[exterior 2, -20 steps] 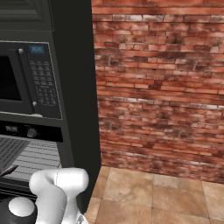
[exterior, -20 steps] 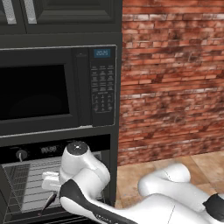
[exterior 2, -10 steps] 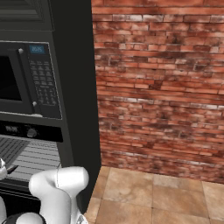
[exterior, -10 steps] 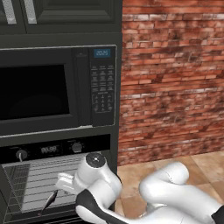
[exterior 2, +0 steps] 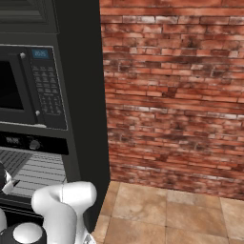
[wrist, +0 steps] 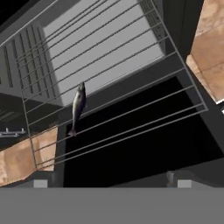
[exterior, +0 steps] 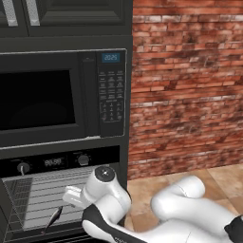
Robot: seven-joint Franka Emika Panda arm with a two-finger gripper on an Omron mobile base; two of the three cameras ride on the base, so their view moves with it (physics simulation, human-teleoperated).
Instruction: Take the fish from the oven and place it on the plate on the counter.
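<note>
Oven [exterior: 28,199] stood open below microwave [exterior: 57,97], grey wire rack [wrist: 109,100] visible inside. Fish [exterior: 51,219] lay on rack near front edge, at left part of cavity; in hand view fish [wrist: 78,107] lay across wires, slanted, head toward back. Gripper [wrist: 109,186] hovered in front of rack, apart from fish, not touching. Jaws were apart, nothing between them. Brick wall [exterior 2: 171,95] stood right of oven; tile floor [exterior 2: 167,214] below.
</note>
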